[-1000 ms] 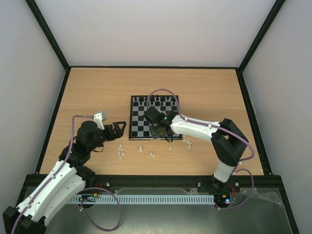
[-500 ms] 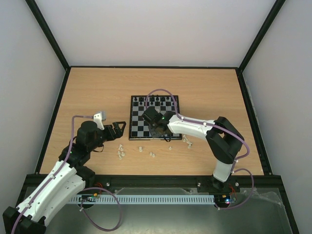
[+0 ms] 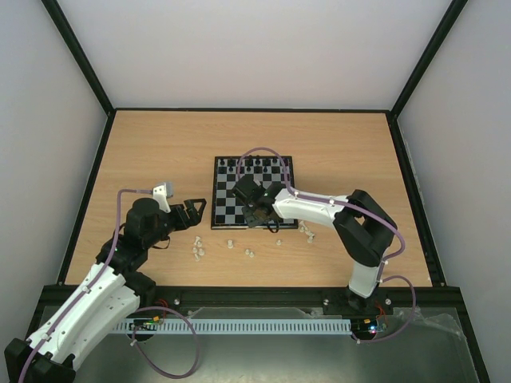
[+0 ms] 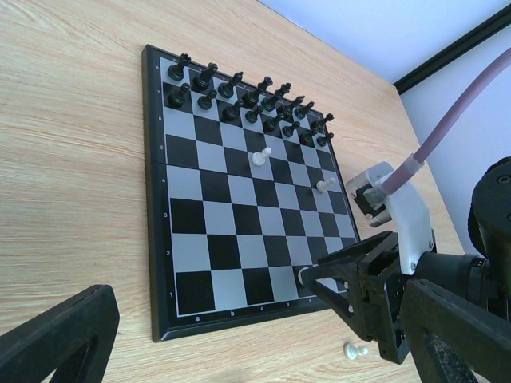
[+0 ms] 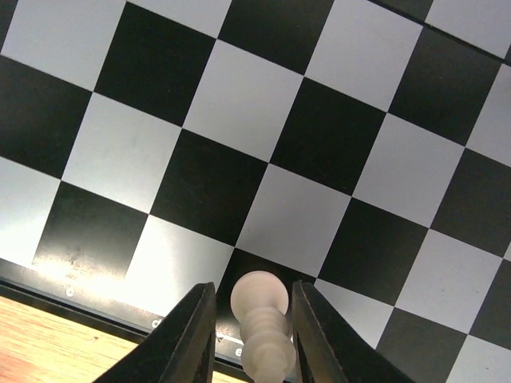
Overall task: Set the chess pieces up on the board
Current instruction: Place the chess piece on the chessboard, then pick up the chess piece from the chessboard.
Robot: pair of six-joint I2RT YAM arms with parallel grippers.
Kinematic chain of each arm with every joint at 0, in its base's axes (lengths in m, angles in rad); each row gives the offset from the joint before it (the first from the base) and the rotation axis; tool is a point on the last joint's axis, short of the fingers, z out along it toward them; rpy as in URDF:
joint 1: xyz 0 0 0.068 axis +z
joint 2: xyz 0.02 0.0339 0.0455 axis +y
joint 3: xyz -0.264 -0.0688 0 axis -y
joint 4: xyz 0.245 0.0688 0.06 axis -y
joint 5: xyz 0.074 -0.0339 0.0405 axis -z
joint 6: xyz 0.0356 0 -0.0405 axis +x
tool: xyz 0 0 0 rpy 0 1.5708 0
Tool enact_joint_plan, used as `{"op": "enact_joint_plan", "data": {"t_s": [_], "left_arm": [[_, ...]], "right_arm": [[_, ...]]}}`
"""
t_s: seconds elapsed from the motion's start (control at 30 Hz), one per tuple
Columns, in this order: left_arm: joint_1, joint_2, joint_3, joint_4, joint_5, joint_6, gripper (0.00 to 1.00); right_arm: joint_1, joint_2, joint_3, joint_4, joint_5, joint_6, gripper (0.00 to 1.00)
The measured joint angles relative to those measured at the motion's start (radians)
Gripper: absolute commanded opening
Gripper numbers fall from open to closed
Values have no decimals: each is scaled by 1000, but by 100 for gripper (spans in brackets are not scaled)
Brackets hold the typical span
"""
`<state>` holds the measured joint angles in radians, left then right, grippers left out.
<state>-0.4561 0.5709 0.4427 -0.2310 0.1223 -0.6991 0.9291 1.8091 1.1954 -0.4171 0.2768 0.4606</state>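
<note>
The board (image 3: 227, 209) lies mid-table; it also shows in the left wrist view (image 4: 196, 227) and fills the right wrist view (image 5: 136, 152). My right gripper (image 3: 255, 215) hangs over the board's near edge. Its fingers (image 5: 196, 335) stand either side of a cream-white chess piece (image 5: 260, 302), base down over a black near-row square. That base also shows in the left wrist view (image 4: 303, 276). Two white pieces (image 4: 259, 155) (image 4: 325, 185) stand mid-board. Several loose white pieces (image 3: 197, 250) lie on the table in front of the board. My left gripper (image 3: 192, 209) is open and empty, left of the board.
Black pieces (image 3: 255, 165) fill the board's two far rows, also seen in the left wrist view (image 4: 247, 96). More loose white pieces lie near the board's front right corner (image 3: 307, 231). One white piece (image 4: 354, 349) lies on its side on the wood just in front of the board.
My right gripper has moved a little to the left along the board's near edge with the white piece between its fingers. The left arm has not moved.
</note>
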Motion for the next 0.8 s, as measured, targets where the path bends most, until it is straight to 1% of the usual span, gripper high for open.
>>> {"op": "enact_joint_plan", "data": {"t_s": [0.23,0.3,0.37,0.43,0.5,0.57,0.63,0.7,0.8], "left_arm": [[0,0,-1,0,0,0,100],[0,0,-1,0,0,0,100],[0,5,-1,0,0,0,99],[0,8,-1,0,-1,0,100],[0,13,-2,1,-1,0,99],[0,20,-5,2,-1,0,99],[0,28,-8,2,-1,0,99],[0,33,-9,2,-1,0,99],[0,35,-14,4,-2,0,99]], "right_arm": [[-1,-10,-2,-2,-11,0,44],[-11,-34,-2,-5,-14,-1,48],[-27,-72,-2,-6,-24,-3,50],[-67,-117,3,-7,-32,-8,51],[-137,-160,16,-6,-36,-16,50],[-198,-175,32,-5,-38,-24,48],[-267,-166,49,-3,-41,-32,47],[-307,-140,59,-2,-44,-38,45],[-330,-73,89,-7,-60,-47,43]]}}
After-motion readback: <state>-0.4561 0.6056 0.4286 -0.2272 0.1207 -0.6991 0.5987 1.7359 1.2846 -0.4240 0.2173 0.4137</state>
